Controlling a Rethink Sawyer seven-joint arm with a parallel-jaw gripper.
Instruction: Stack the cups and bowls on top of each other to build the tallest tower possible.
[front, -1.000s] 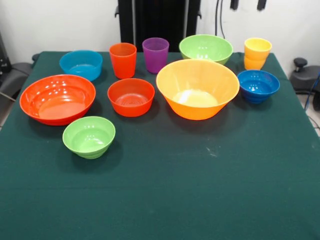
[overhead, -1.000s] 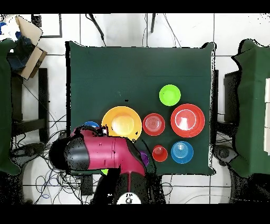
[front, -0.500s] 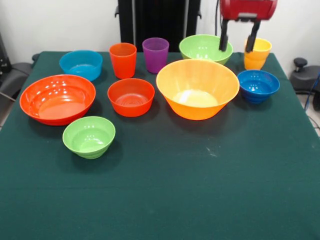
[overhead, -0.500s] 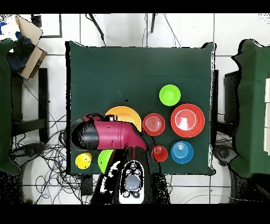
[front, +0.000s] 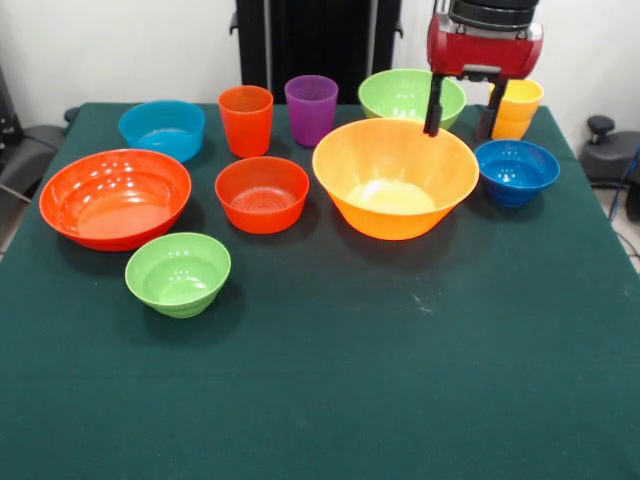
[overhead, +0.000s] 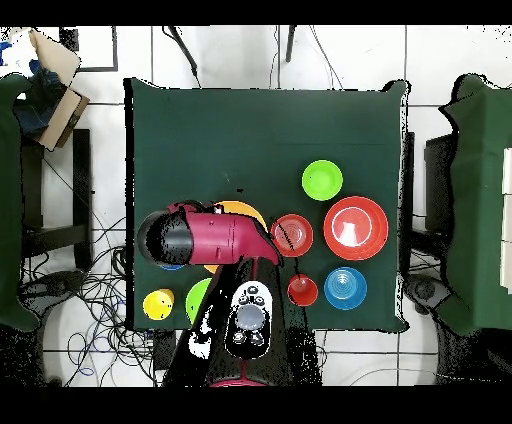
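Landmark: large yellow-orange bowl (front: 396, 178) on the green bench (front: 330, 400). Gripper (front: 460, 120): open, holding nothing, fingers spread above that bowl's front-right rim. In the front view, right of the bowl: dark blue bowl (front: 516, 171); behind that, yellow cup (front: 515, 106). Behind the landmark: light green bowl (front: 408, 95). To its left: medium red-orange bowl (front: 262, 193), large red-orange bowl (front: 115, 197), small light green bowl (front: 178, 273). Behind-left: purple cup (front: 311, 108), orange-red cup (front: 246, 119), light blue bowl (front: 162, 128). All stand apart, unstacked.
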